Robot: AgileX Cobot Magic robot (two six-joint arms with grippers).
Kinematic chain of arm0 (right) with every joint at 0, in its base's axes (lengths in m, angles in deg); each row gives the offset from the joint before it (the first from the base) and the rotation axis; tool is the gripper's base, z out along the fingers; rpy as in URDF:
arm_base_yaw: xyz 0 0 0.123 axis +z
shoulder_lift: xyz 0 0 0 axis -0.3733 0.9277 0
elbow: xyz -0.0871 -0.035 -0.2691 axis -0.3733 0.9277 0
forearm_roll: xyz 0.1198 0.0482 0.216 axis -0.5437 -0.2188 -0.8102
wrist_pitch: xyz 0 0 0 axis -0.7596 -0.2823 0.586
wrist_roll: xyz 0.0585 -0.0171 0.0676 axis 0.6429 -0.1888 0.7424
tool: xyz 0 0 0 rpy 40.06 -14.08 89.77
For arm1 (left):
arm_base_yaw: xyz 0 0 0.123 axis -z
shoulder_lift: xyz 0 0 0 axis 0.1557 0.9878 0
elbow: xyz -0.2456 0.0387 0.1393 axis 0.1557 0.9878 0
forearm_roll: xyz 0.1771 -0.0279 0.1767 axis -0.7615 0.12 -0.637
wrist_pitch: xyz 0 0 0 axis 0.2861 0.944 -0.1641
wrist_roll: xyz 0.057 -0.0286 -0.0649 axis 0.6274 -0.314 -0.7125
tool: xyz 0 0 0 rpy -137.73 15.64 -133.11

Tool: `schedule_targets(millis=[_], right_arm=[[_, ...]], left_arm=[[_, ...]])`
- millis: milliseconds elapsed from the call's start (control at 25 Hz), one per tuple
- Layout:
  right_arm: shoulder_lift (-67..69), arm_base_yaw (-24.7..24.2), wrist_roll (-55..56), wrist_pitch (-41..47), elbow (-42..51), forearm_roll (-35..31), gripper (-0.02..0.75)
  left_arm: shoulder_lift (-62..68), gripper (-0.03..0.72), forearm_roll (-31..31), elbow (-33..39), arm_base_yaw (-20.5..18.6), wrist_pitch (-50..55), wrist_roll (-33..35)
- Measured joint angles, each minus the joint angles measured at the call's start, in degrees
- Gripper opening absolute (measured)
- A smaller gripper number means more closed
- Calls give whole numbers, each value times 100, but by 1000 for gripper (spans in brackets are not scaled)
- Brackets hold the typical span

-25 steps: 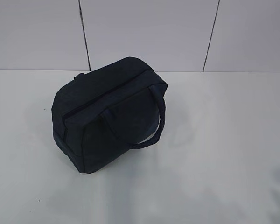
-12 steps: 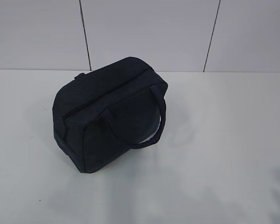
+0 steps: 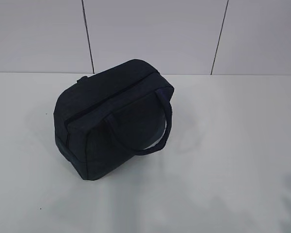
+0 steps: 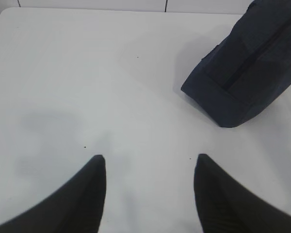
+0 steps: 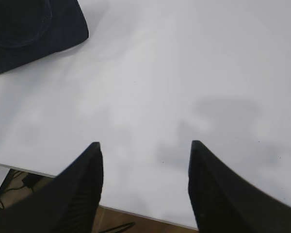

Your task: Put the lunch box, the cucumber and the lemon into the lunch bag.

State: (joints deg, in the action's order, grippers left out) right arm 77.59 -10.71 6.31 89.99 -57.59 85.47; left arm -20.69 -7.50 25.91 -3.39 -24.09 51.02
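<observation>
One thing of the task is seen: the lunch bag (image 3: 114,119), zipped, on the tabletop (image 3: 233,145), its zipper line running diagonally. Both end effectors, left (image 4: 150,194) and right (image 5: 144,184), are held apart and empty; the left is judged slightly nearer.

No text, label, brand mark, number or sign can be read in any view. The lunch bag (image 3: 114,119) shows only plain dark fabric on the faces turned to the cameras, and the white table (image 3: 233,145) and the pale wall panels (image 3: 150,34) at 12 o'clock behind it carry no writing.
</observation>
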Motion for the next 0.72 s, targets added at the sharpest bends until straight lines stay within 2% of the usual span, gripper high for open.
schedule_targets(millis=[280, 720], right_arm=[[0, -60, 0, 0, 0, 0, 442], [0, -1077, 0, 0, 0, 2, 442]], left_arm=[[-37, 405, 0, 0, 0, 10, 0], [-37, 405, 0, 0, 0, 10, 0]])
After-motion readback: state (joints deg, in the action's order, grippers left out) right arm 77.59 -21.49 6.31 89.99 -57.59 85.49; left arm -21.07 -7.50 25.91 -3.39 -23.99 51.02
